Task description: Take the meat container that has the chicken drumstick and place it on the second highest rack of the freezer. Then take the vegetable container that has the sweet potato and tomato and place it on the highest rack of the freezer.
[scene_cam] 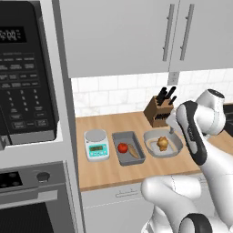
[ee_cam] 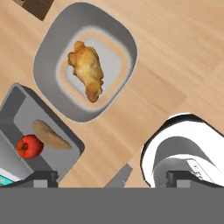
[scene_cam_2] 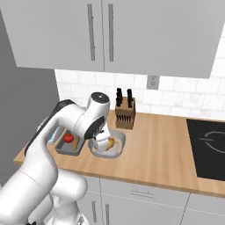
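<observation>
A: Where does the meat container (scene_cam: 163,144) sit?

B: On the wooden desk (scene_cam: 136,170), at the right end of the row. The vegetable container (scene_cam: 128,148) with the tomato (scene_cam: 123,147) and sweet potato (scene_cam: 133,150) stands just to its left, apart from it, and a kitchen scale (scene_cam: 96,144) is further left. A knife block (scene_cam: 158,111) stands behind, near the wall.

A: And the gripper (scene_cam_2: 101,143)?

B: It hangs above the meat container, over its near-left edge as seen from the right base view, pointing down. In the hand view the chicken drumstick (ee_cam: 88,70) lies in the middle of the grey dish, which looks clear of the finger tips.

A: Are the jaws open?

B: I cannot tell. The hand view shows just the very ends of two dark tips at the bottom, and the base views are too coarse around the hand.

A: How would the dish handle?

B: I judge it stiff and fairly light, a rounded shallow tray with a broad sloping rim. The walls look smooth, so probably slippery. The drumstick lies loose inside and could slide if the dish tilts.

A: Best place to grip?

B: The rim, one finger inside and one outside the wall, on a straighter side rather than a rounded corner. Keep it level while carrying it to the freezer.
</observation>
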